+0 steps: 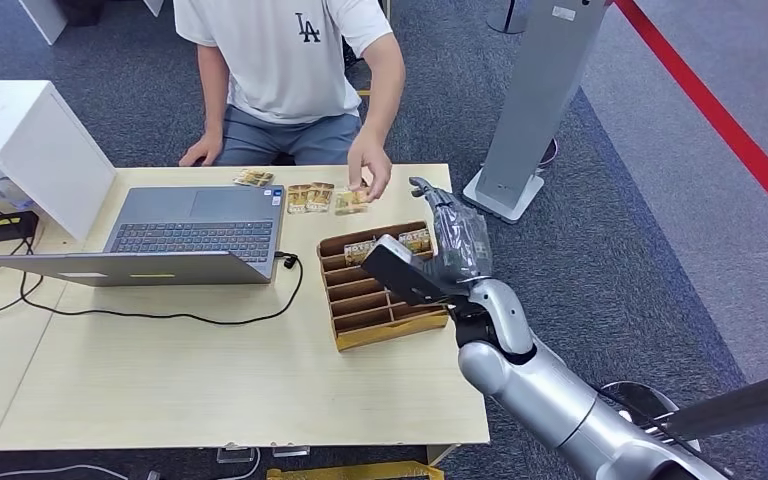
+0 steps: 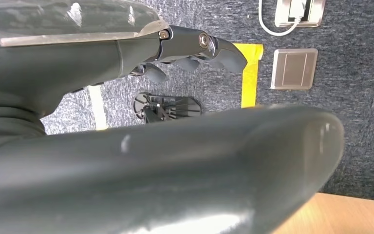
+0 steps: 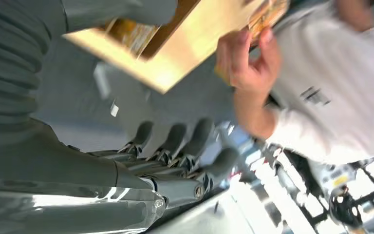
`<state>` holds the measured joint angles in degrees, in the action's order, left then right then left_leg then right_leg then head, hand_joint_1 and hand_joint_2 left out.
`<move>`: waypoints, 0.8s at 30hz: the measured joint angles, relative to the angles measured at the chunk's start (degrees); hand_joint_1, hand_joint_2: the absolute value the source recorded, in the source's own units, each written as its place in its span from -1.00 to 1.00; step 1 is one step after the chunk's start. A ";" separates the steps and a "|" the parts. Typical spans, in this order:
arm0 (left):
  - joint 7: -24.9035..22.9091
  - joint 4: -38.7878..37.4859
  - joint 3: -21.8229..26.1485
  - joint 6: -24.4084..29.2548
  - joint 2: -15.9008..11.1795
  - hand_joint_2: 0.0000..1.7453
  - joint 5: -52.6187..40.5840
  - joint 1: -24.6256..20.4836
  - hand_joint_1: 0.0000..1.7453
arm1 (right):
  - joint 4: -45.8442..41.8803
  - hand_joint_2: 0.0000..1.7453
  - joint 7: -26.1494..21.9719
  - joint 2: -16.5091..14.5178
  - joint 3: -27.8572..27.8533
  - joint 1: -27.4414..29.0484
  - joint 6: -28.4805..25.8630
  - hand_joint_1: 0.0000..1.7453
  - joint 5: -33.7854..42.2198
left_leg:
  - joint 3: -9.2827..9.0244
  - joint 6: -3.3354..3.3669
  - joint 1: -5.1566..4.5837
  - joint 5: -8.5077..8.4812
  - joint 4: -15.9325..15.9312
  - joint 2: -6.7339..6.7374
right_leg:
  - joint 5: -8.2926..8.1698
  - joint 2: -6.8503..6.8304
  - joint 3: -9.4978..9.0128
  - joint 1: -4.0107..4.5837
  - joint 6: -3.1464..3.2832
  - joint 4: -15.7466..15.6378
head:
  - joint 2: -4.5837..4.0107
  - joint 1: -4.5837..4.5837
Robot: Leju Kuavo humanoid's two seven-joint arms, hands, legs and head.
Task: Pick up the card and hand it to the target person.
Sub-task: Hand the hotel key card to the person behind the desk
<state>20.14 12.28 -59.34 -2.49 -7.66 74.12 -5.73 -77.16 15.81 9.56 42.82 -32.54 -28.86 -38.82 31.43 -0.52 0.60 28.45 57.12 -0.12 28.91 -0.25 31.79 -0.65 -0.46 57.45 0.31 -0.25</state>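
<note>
One empty hand, cards just left

My right hand (image 1: 452,232) hovers with fingers apart, holding nothing, at the right edge of the card tray (image 1: 385,325). Cards (image 1: 415,240) stand in its far slot, just left of my fingers; the person's hand (image 1: 370,172) waits beyond.

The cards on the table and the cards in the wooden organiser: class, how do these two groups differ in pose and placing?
The cards on the table lie flat in a loose row in front of the person; the cards in the wooden organiser stand on edge in its far slot. The person's hand touches one table card; no hand touches the organiser cards. Both groups show the same yellowish print.
</note>
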 joint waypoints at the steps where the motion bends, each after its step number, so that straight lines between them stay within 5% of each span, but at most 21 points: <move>1: 0.00 0.00 0.00 -0.01 -0.01 -1.00 0.02 0.03 -1.00 | 0.00 1.00 -3.39 -0.09 -0.40 0.35 -0.51 -1.00 5.07 | 0.00 0.00 0.00 0.00 0.00 0.00 | 0.00 0.00 0.00 0.00 0.00 0.00 | 0.00 0.01; 12: -0.30 0.00 0.04 0.35 0.00 -1.00 1.04 0.14 -1.00 | 0.73 1.00 -22.15 -0.93 -4.63 4.97 4.17 -1.00 41.86 | 0.02 0.00 0.00 0.00 0.00 -0.01 | 0.00 -0.01 0.01 0.00 0.00 0.00 | 0.00 0.01; 24: -0.62 0.00 0.13 1.03 0.03 -1.00 1.77 0.18 -1.00 | 1.18 1.00 -25.23 -0.62 -6.95 10.20 6.61 -1.00 52.20 | 0.01 0.00 0.00 0.01 0.00 0.00 | 0.00 0.00 0.02 0.00 0.00 -0.01 | 0.00 0.03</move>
<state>19.52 12.28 -59.21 -1.46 -7.63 75.89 -5.55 -75.97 -9.42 8.94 35.87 -22.34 -22.25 13.38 31.45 -0.52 0.60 28.46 57.12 -0.12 28.92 -0.25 31.81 -0.65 -0.46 57.44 0.31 -0.22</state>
